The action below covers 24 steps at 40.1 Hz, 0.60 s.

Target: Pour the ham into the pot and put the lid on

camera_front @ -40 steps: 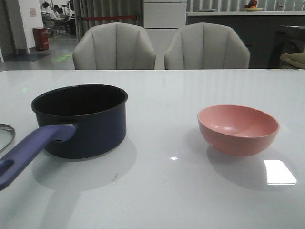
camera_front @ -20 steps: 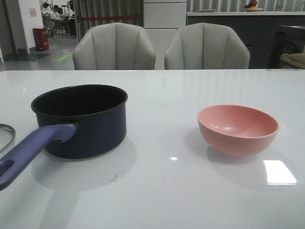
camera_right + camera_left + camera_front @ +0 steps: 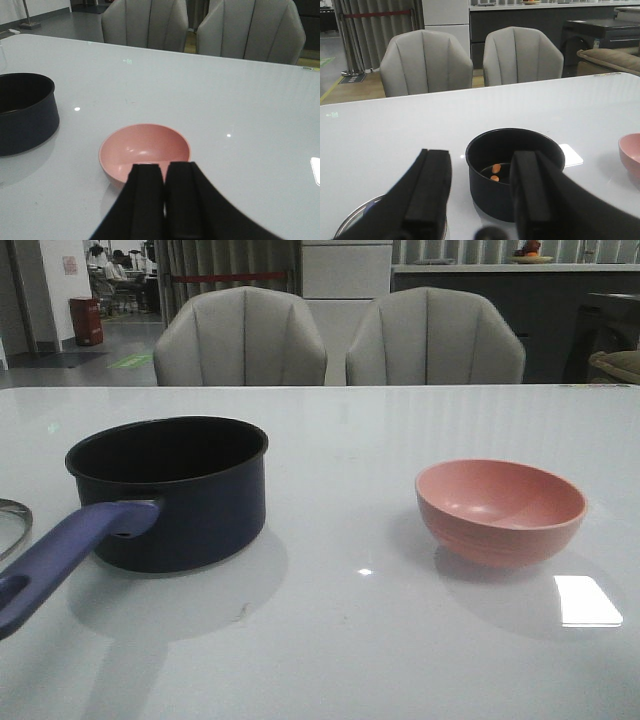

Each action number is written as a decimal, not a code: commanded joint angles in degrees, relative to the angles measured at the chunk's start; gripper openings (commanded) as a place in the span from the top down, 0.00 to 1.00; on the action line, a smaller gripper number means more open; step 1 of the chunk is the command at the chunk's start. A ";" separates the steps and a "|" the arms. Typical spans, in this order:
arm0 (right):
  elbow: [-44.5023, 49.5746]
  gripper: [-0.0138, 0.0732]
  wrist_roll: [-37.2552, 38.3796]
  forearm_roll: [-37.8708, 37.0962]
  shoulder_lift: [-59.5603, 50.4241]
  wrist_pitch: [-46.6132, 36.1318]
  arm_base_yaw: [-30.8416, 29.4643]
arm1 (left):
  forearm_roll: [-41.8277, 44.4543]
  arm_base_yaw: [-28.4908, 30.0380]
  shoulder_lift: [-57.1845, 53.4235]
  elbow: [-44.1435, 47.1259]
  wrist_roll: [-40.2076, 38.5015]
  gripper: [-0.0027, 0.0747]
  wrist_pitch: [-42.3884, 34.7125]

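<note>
While two grey chairs (image 3: 340, 338) face the glossy white table (image 3: 340, 640), left tool (image 3: 482, 192) gapes; right tool (image 3: 164, 200) clenched.

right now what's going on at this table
Nothing is being held. The ham already lies in the dark pot, and the pink bowl stands empty to its right. The left end effector is open, near the lid at the table's left edge. The right end effector is shut, close to the bowl. The pot is still uncovered.
</note>
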 commanded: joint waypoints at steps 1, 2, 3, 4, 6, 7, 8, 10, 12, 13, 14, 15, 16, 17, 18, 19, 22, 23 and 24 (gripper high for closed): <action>-1.60 0.66 -0.21 0.18 0.31 -5.03 0.11 | -0.71 -0.29 0.58 -2.01 -0.34 0.49 -3.49; -1.60 0.66 -0.21 0.18 0.31 -5.03 0.11 | -0.71 -0.29 0.69 -2.32 -0.34 0.46 -2.96; -1.60 0.66 -0.21 0.18 0.31 -5.03 0.11 | -0.59 -0.29 0.95 -2.60 -0.34 0.43 -2.71; -1.60 0.66 -0.21 0.18 0.31 -5.03 0.11 | -0.49 -0.29 1.15 -2.96 -0.34 0.38 -2.31; -1.60 0.66 -0.21 0.18 0.31 -5.03 0.11 | 0.31 -0.29 2.41 -3.95 -0.34 0.28 -0.94; -1.60 0.66 -0.21 0.18 0.31 -5.03 0.11 | 0.31 -0.29 3.21 -4.40 -0.34 0.25 -0.27; -1.60 0.66 -0.21 0.18 0.31 -5.03 0.11 | 0.83 -0.29 3.89 -5.09 -0.34 0.21 0.61; -1.60 0.66 -0.21 0.18 0.31 -5.03 0.11 | 0.92 -0.18 5.59 -6.27 -0.34 0.16 2.00; -1.60 0.66 -0.21 0.18 0.31 -5.03 0.11 | 0.92 -0.18 7.78 -7.53 -1.68 0.14 3.21; -1.60 0.66 -0.21 0.18 0.31 -5.03 0.11 | 1.10 -0.06 8.98 -8.16 -3.03 0.14 3.63; -1.60 0.66 -0.21 0.18 0.31 -5.03 0.11 | 1.61 0.10 9.97 -8.62 -4.30 0.14 4.42; -1.60 0.66 -0.21 0.18 0.31 -5.03 0.11 | 2.47 0.42 11.41 -9.35 -6.08 0.14 5.33; -1.60 0.66 -0.21 0.18 0.31 -5.03 0.11 | 3.44 0.84 12.59 -9.95 -8.08 0.14 6.18; -1.60 0.66 -0.21 0.18 0.31 -5.03 0.11 | 4.93 1.34 14.24 -10.81 -9.56 0.14 7.46; -1.60 0.66 -0.21 0.18 0.31 -5.03 0.11 | 6.54 1.76 16.02 -11.50 -11.27 0.14 8.39; -1.60 0.66 -0.21 0.18 0.31 -5.03 0.11 | 7.60 2.39 17.39 -12.44 -12.29 0.14 9.61; -1.60 0.66 -0.21 0.18 0.31 -5.03 0.11 | 9.95 4.42 22.65 -15.31 -14.22 0.14 12.04; -1.60 0.66 -0.21 0.18 0.31 -5.03 0.11 | 10.05 5.18 24.60 -16.40 -14.22 0.14 12.53; -1.60 0.66 -0.21 0.18 0.31 -5.03 0.11 | 10.03 5.76 26.57 -17.52 -14.22 0.14 12.95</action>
